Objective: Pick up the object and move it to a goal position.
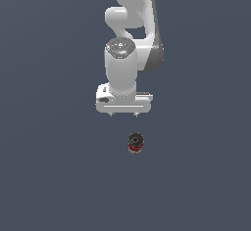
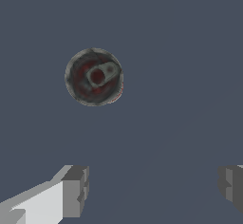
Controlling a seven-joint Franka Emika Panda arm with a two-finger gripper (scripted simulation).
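The small cylindrical tin can [image 1: 136,143] with the red band round its side and the dark metal top stands upright on the flat slate-grey floor [image 1: 54,176], its long axis vertical. In the wrist view its lid [image 2: 94,77] faces straight at the camera, grey and scuffed, with a pale pull-tab lying across a reddish centre. Any lettering on the label is too small and blurred to read; only a sliver of red shows at the rim.

The white two-fingered gripper [image 1: 123,113] hangs above the floor, pointing straight down, and the can sits apart from it, nearer the bottom of the exterior view and slightly toward that view's right. Nothing touches the can. In the wrist view the grey fingertips [image 2: 76,190] stand wide apart with bare floor between them, and the can lies outside that gap.
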